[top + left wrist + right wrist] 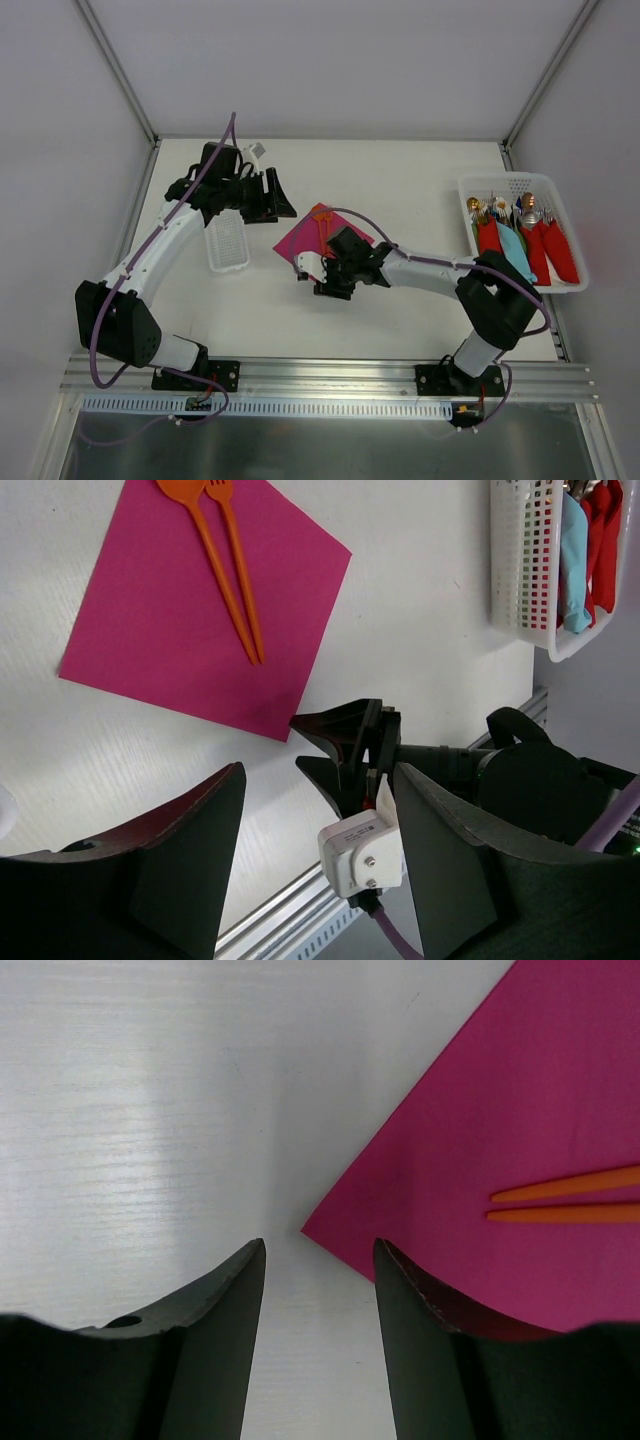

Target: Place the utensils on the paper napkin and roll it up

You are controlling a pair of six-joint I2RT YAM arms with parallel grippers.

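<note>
White tabletop (400,180) is being occupied centrally by napkin (180,630), with spoon (218,575) & fork (242,580) lying on it. R gripper (318,1245) is being held part-open, empty, astride its corner; L gripper (283,200) wide, empty. Paper judged thin, floppy: pinch at corner.

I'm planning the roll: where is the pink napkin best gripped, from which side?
Probably the bare corner of the napkin nearest the right hand, approached from the table side: it lies flat, pointing between the open fingers, and the utensils stop short of it.
</note>
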